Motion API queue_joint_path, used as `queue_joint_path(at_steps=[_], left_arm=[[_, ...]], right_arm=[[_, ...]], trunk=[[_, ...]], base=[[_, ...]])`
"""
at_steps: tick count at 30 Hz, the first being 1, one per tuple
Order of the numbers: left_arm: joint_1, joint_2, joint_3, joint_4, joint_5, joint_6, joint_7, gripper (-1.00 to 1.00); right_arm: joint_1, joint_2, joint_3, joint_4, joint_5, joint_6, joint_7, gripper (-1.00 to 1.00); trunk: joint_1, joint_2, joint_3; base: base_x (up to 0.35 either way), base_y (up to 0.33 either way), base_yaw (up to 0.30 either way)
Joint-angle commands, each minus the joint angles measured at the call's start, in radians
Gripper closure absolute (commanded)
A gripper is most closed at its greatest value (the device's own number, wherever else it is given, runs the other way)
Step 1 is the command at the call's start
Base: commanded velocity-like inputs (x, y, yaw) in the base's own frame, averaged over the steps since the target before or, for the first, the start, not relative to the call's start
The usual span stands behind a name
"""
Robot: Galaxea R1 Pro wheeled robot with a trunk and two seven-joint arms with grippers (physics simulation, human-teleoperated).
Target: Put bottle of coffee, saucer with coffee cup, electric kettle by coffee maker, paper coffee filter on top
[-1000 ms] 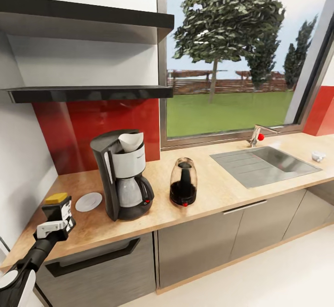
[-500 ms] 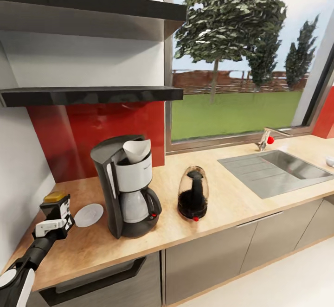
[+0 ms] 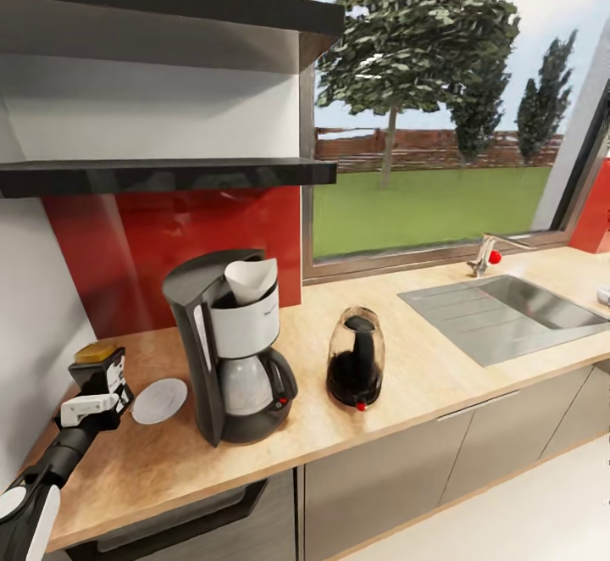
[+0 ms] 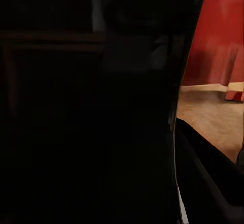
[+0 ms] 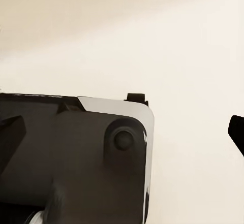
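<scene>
The left claw (image 3: 95, 391) is clamped on the bottle (image 3: 100, 368), holding it upright just above the surface (image 3: 424, 374) at its left end, beside the saucer (image 3: 159, 400). The bottle is dark and squarish with a yellow cap and pale label. Right of the saucer stands the coffee maker (image 3: 233, 345), a white filter (image 3: 252, 279) in its top, then the kettle (image 3: 356, 358). The right claw is open and empty.
</scene>
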Motion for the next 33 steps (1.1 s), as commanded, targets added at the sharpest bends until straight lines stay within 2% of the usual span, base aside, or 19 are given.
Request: queue_joint_path(at_steps=[1, 6, 17, 21, 24, 25, 27, 33], left_arm=[[-0.001, 0.0, 0.001, 0.001, 0.002, -0.002, -0.006, 1.0], [-0.001, 0.0, 0.001, 0.001, 0.001, -0.003, -0.006, 1.0], [-0.001, 0.005, 0.001, 0.001, 0.001, -0.004, -0.009, 1.0], [-0.001, 0.004, 0.0, 0.001, -0.002, -0.003, -0.008, 1.0], [-0.018, 0.018, -0.017, 0.018, -0.015, -0.018, -0.004, 1.0], [-0.024, 0.018, -0.023, 0.023, -0.019, -0.023, -0.004, 1.0], [-0.034, 0.008, -0.013, 0.034, -0.024, -0.033, -0.004, 1.0], [0.001, 0.001, 0.008, 0.012, 0.007, -0.025, -0.006, 1.0]], right_arm=[[-0.001, 0.0, 0.008, 0.001, -0.01, -0.004, 0.003, -1.0], [-0.001, -0.001, 0.008, 0.001, -0.011, -0.005, 0.002, -1.0], [-0.001, -0.004, 0.007, 0.001, -0.01, -0.004, 0.001, -1.0], [-0.001, -0.006, 0.008, 0.003, -0.01, -0.005, 0.001, -1.0], [-0.001, 0.0, 0.008, 0.02, -0.01, -0.004, 0.001, -1.0], [-0.001, 0.0, 0.008, 0.021, -0.01, -0.004, 0.001, -1.0], [-0.001, 0.002, 0.008, 0.016, -0.011, -0.004, 0.001, -1.0], [-0.001, 0.003, 0.008, 0.01, -0.011, -0.004, 0.001, -1.0]], trunk=[[0.001, -0.001, -0.001], [0.001, -0.001, -0.001], [0.001, -0.001, -0.001], [0.001, -0.001, -0.001], [0.001, -0.001, -0.001], [0.001, -0.001, -0.001], [0.001, -0.001, -0.001], [0.001, -0.001, -0.001]], base=[[0.223, 0.146, -0.158], [0.241, 0.155, -0.045], [0.03, 0.014, -0.002], [0.206, 0.0, 0.0], [0.0, 0.0, 0.0], [0.0, 0.0, 0.0], [0.0, 0.0, 0.0], [0.0, 0.0, 0.0]])
